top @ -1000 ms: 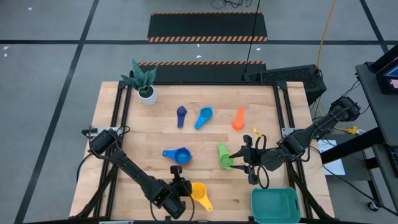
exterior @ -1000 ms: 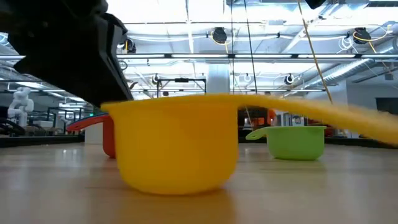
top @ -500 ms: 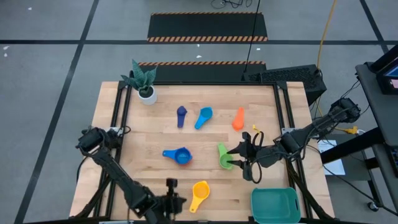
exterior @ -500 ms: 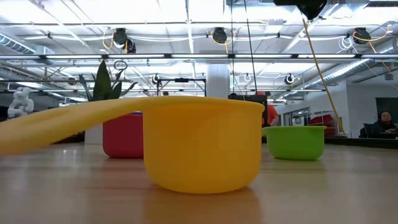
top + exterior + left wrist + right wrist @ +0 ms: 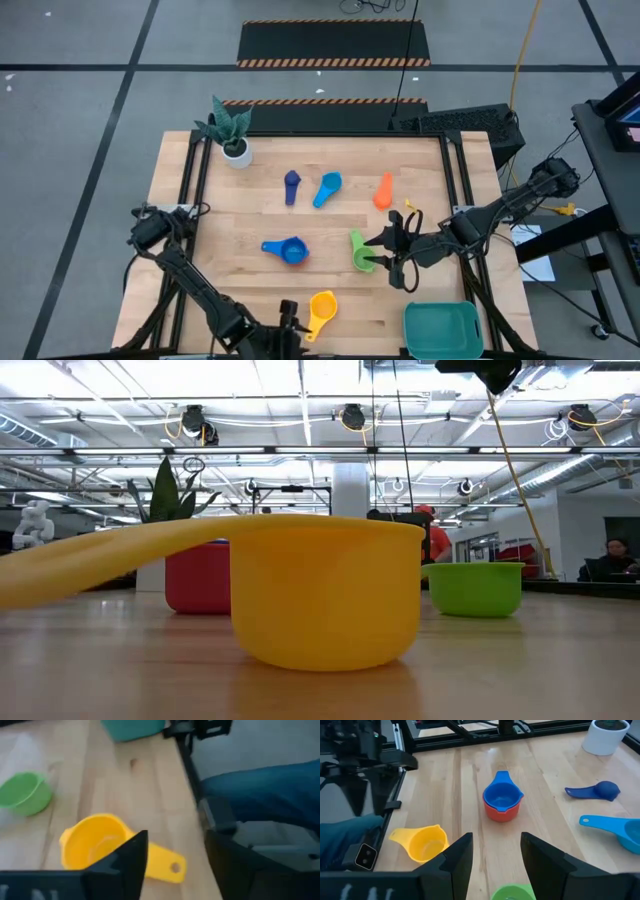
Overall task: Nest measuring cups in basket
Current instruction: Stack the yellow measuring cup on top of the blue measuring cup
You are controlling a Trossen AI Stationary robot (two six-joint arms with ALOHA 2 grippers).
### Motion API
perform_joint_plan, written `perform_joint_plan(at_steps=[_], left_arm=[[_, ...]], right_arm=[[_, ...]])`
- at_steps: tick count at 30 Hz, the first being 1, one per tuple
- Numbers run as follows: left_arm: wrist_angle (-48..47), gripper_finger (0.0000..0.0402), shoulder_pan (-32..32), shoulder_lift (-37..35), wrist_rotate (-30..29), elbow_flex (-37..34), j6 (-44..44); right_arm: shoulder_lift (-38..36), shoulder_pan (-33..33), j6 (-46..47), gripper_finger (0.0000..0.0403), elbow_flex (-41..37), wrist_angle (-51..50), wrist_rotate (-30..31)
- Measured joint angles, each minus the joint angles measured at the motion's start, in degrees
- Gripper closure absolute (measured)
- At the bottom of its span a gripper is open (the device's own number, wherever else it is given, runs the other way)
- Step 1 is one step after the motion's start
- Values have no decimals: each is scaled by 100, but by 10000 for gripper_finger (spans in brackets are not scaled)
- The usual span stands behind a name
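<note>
The yellow cup (image 5: 322,305) stands on its base near the table's near edge, its handle (image 5: 167,865) pointing near-left. My left gripper (image 5: 288,318) hangs open at that edge, its fingers raised clear of the handle's end. My right gripper (image 5: 380,252) hovers part open well above the green cup (image 5: 362,252), which stands on the table (image 5: 475,588). A blue cup (image 5: 502,795) sits nested in the red cup (image 5: 501,815). Navy (image 5: 291,185), light blue (image 5: 327,188) and orange (image 5: 384,190) cups lie farther back. The teal basket (image 5: 442,330) stands at the near right corner.
A white plant pot (image 5: 236,150) stands at the far left corner. Dark frame rails (image 5: 190,200) run along the table's left and right sides. Bare wood lies between the yellow cup and the basket. A person's blue-clad leg (image 5: 260,785) shows beyond the near edge.
My left gripper has drawn back from beside the yellow cup toward the table's near edge, then come a little right. The yellow cup has turned about on the table: its handle pointed near-right and now points near-left. My right gripper has barely moved.
</note>
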Motion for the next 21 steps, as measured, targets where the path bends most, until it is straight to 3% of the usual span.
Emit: perform_joint_plan(at_steps=[6, 16, 21], left_arm=[[216, 182, 119, 343, 293, 5, 144], [123, 264, 448, 519, 198, 2, -123], [-340, 285, 463, 519, -129, 5, -199]], right_arm=[[0, -2, -13, 243, 0, -1, -2], [0, -2, -88, 243, 0, -2, -4], [0, -2, -103, 243, 0, -2, -4]])
